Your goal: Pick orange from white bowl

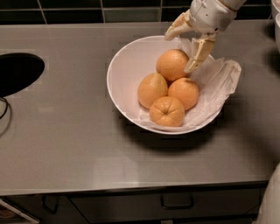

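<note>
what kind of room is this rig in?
Probably a kitchen: grey countertop, dark tiled wall behind, drawers below. The open gripper hovers at the far rim of the white bowl, beside the orange.

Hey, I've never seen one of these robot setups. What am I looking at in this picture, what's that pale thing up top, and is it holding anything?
The pale jointed thing is the robot's gripper, a two-finger hand at the end of its right arm. The single camera looks down on a grey counter. On it stands a white bowl, lined with crumpled paper and holding four oranges. The gripper hangs over the bowl's far rim with its fingers spread open, one reaching down beside the rearmost, largest orange. It holds nothing. At the left is a dark opening in the counter.
</note>
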Controlling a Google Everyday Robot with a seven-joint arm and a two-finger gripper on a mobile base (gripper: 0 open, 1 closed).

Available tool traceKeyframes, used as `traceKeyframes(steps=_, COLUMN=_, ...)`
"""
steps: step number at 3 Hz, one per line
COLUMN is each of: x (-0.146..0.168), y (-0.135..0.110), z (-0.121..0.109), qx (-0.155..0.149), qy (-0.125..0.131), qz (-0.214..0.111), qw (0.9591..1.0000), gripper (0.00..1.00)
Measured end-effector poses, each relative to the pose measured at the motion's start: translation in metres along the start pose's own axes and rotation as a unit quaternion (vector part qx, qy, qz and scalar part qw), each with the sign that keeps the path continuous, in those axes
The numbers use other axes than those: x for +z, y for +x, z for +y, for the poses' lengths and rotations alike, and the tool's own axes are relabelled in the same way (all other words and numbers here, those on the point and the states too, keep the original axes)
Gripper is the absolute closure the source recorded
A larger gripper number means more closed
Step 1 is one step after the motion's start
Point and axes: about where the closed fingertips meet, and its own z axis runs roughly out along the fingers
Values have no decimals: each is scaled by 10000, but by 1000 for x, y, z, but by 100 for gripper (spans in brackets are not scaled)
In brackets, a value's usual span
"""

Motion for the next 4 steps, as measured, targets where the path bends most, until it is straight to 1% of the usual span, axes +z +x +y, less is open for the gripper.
traceKeyframes(steps=2, x=13, y=9, z=-2, qx=10, qy=-136, qz=-42, qw=9999, gripper=31)
traceKeyframes(steps=4, x=24, y=10, z=-10, qx=-157, qy=-252, qz=22, qw=9996, gripper=30)
